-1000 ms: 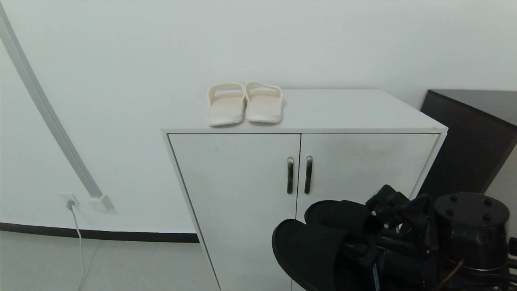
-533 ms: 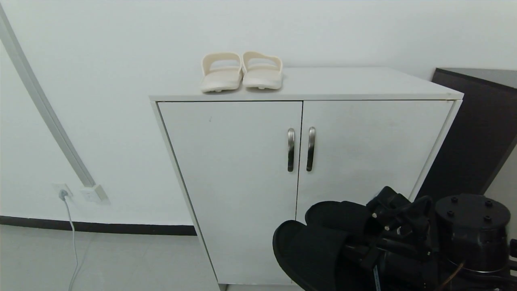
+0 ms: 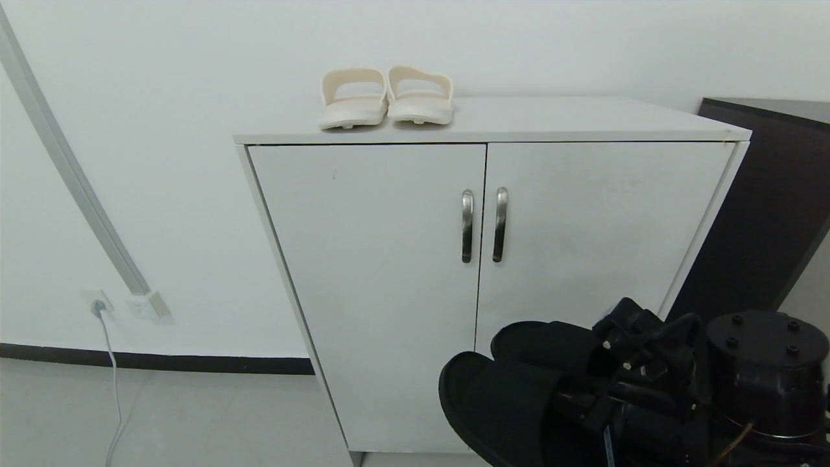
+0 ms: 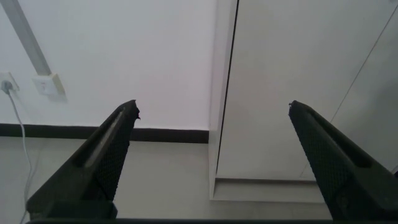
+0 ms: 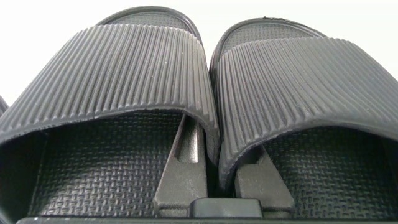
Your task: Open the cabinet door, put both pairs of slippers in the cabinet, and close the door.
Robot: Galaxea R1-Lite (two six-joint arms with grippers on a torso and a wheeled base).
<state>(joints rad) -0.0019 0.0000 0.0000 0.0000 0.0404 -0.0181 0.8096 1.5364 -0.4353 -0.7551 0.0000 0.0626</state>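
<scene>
The white cabinet [image 3: 363, 272] stands against the wall with both doors shut. Its two metal handles [image 3: 483, 224] meet at the middle. A cream pair of slippers [image 3: 386, 97] lies on the cabinet top, towards its left. Low in front of the right door, my right gripper [image 3: 606, 383] is shut on the black pair of slippers [image 3: 512, 389], with its fingers [image 5: 185, 168] clamping the two inner edges of the black pair of slippers [image 5: 124, 81]. My left gripper [image 4: 212, 107] is open and holds nothing. It hangs low by the cabinet's [image 4: 298, 93] left front corner.
A dark piece of furniture [image 3: 765, 214] stands against the cabinet's right side. Left of the cabinet there is bare wall with a slanted cable duct [image 3: 65, 162], a socket with a cable [image 3: 97, 306] and grey floor [image 3: 162, 421].
The head camera has sunk, so the cabinet and cream slippers sit higher in the picture. The black slippers stay in my right gripper at the same spot.
</scene>
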